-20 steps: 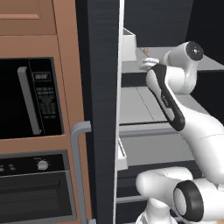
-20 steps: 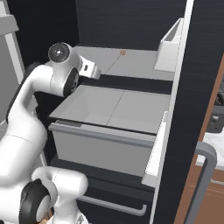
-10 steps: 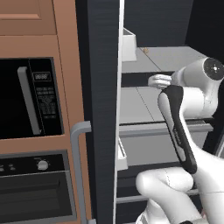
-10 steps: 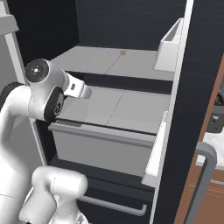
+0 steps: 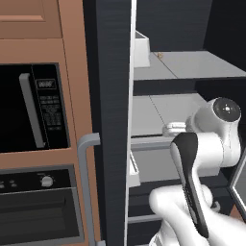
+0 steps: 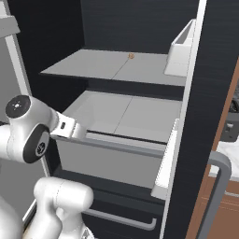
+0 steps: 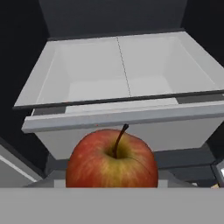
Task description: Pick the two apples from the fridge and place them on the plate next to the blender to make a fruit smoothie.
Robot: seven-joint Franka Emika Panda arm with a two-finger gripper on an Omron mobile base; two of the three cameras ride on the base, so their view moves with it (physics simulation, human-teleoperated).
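A rendered home kitchen: a tall dark open fridge (image 5: 115,72) with pale grey shelves (image 6: 116,67) stands right of a wood-framed black microwave (image 5: 29,110) and black oven (image 5: 38,211).

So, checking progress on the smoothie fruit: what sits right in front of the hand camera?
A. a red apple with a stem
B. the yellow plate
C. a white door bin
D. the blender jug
A: a red apple with a dark stem shows close up, the grey fridge drawer behind it.
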